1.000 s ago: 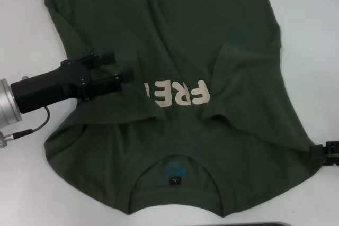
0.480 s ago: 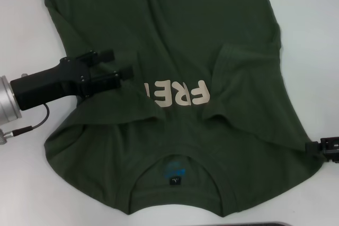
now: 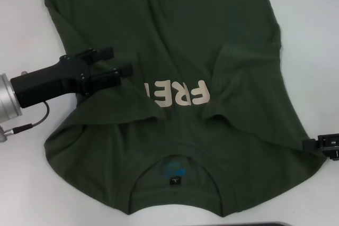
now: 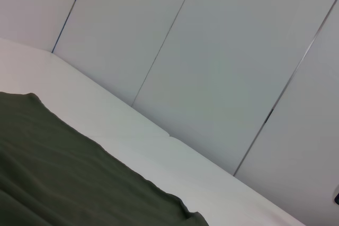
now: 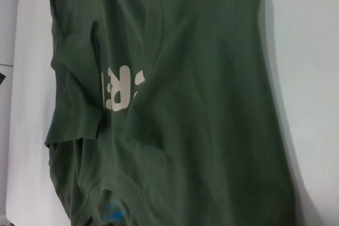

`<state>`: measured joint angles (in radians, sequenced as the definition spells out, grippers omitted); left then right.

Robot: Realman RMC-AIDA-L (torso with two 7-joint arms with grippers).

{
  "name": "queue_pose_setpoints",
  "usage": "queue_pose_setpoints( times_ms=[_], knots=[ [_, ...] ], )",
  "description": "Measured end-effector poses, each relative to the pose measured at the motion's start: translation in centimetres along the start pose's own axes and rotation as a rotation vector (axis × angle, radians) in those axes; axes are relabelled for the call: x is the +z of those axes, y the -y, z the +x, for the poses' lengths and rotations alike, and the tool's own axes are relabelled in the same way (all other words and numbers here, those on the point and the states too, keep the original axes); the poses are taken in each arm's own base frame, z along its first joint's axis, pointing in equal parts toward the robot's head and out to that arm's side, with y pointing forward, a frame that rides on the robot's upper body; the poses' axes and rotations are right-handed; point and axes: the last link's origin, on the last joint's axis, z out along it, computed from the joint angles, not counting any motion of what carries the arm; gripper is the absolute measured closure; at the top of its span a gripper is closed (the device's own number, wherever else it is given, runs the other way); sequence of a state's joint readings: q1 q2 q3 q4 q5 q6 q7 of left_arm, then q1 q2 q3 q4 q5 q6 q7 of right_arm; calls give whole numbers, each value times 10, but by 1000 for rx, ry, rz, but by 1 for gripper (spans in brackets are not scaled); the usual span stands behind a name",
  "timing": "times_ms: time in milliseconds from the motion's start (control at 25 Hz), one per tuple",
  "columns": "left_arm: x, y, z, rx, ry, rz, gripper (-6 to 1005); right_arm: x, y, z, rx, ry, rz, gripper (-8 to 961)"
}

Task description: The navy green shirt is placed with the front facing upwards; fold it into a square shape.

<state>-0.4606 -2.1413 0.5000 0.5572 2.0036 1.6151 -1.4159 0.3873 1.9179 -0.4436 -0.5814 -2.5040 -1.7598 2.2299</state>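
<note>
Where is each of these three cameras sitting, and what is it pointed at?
Head view: high on the robot, looking down at the navy green shirt; left gripper over it, right gripper at its edge.
Left wrist view: low over the table, facing a wall; no fingers show.
Right wrist view: looks along the shirt.
Both share the cream lettering.

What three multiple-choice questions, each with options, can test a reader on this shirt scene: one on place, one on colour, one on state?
1. Where is the left gripper?
A. over the navy green shirt
B. over the bare table
C. beside the right gripper

2. What colour are the letters?
A. blue
B. cream
C. black

3. How are the left gripper's fingers?
A. shut on the collar
B. shut on a sleeve
C. open

Answers: 1 A, it hovers above the cloth near the letters; 2 B, the print is cream; 3 C, a gap shows between the fingers.
</note>
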Motion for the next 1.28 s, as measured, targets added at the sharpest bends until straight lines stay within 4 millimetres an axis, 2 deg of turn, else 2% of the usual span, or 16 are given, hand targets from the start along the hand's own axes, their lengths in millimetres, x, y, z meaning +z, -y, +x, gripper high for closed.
queue_pose_setpoints(
  times_ms=[240, 440, 880, 1120, 1280],
  knots=[
    [0, 0, 2, 1, -9, 3, 112, 1, -1, -2, 0, -18, 11, 222],
    [-1, 1, 2, 3, -9, 4, 113, 2, -1, -4, -6, -30, 26, 401],
    [-1, 3, 2, 5, -8, 17, 113, 2, -1, -6, -8, -33, 35, 650],
    [-1, 3, 2, 5, -8, 18, 114, 1, 0, -4, -25, -23, 33, 881],
    [-6, 5, 1, -11, -2, 28, 114, -1, 4, -1, -44, 6, 32, 910]
  ],
)
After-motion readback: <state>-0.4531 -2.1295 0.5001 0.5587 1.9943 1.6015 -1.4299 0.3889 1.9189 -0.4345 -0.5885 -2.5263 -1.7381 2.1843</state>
